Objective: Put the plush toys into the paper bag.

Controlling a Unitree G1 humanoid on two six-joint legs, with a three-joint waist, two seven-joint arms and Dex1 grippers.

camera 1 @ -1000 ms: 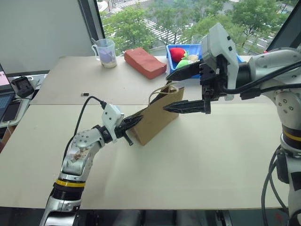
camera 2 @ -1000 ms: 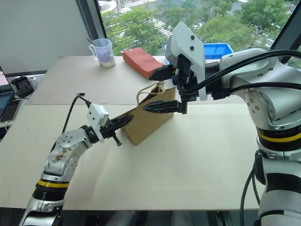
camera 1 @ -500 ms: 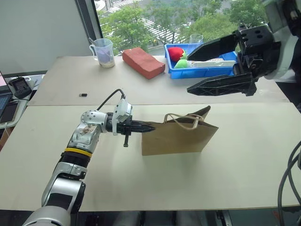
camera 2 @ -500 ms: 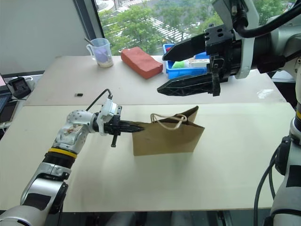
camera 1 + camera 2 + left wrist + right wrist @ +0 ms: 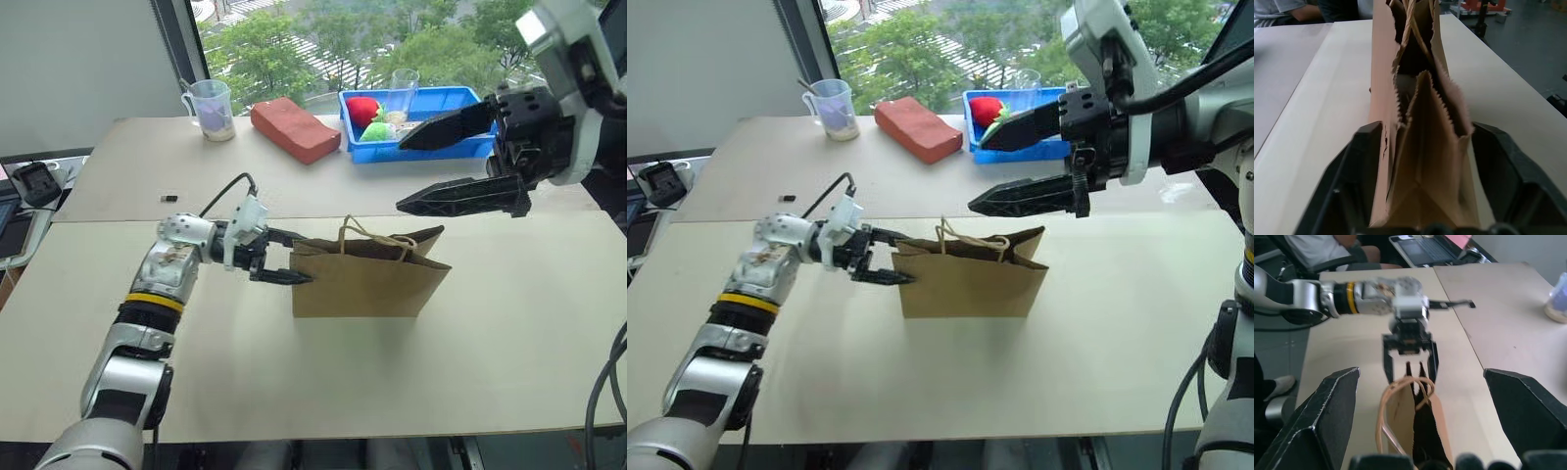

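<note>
we observe the paper bag (image 5: 370, 281) standing upright on the worktop (image 5: 294, 382), mouth up, its twisted loop handles (image 5: 377, 238) resting over the top edge. half a second earlier it stood in nearly the same place; one second earlier it was turned at an angle, held by the left arm only.

the left end effector (image 5: 286, 258) sits at the bag's narrow left end. earlier its fingers were pinched shut on that edge; now they are spread wide, one on each side of the bag's folded end, as the left wrist view confirms. we cannot tell whether they touch the paper.

the right end effector (image 5: 443, 166) hangs above and behind the bag, fingers wide apart and holding nothing, as before. it has shifted slightly to the right since the first frame.

we can see the plush toys outside the bag; the bag's interior is dark in the right wrist view.

behind the bag we note a blue tray (image 5: 470, 102) holding red and green soft items (image 5: 370, 117), a reddish-brown block (image 5: 295, 128), and a measuring cup (image 5: 211, 108).
</note>
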